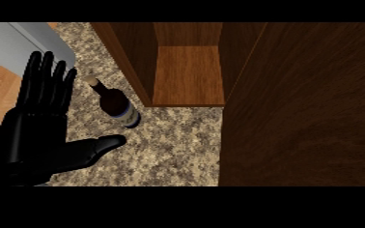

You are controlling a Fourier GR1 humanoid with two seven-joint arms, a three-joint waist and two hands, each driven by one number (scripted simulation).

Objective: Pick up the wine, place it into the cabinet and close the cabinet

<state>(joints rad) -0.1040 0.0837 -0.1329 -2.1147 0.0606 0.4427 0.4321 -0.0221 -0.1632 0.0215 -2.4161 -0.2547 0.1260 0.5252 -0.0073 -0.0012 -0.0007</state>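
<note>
A dark wine bottle (115, 105) with a cork top and a pale label band stands on the speckled counter, just left of the wooden cabinet (187, 72). The cabinet's inside is in view and holds nothing; its open door (296, 106) fills the right side of the view. My left hand (39, 125) shows at the left, open, fingers straight up and thumb pointing right toward the bottle, a short way from it. My right hand does not show.
The speckled granite counter (171, 149) runs between my hand and the door. A grey appliance or sink edge (32, 41) sits at the upper left, with a strip of wooden floor below it.
</note>
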